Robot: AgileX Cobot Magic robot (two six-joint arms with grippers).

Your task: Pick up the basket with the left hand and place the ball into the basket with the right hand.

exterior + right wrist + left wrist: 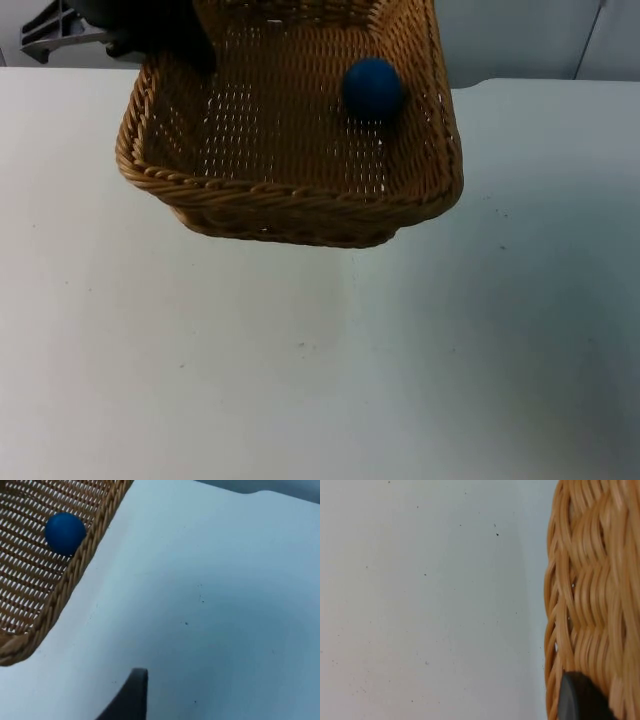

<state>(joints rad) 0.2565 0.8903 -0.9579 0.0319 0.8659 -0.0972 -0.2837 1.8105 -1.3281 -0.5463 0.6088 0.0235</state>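
A woven tan basket (300,200) hangs above the white table at the far centre, close under the top camera. My left gripper (170,40) is shut on its far-left rim. In the left wrist view a black fingertip (580,700) presses against the basket's wicker wall (590,595). A blue ball (373,88) lies inside the basket near its right wall. The ball (65,533) and the basket's rim (75,575) also appear in the right wrist view. My right gripper (131,697) is off to the basket's right, over bare table, holding nothing.
The white table (320,370) stretches out in front of the basket and to both sides. The grey partition wall (520,40) closes off the back.
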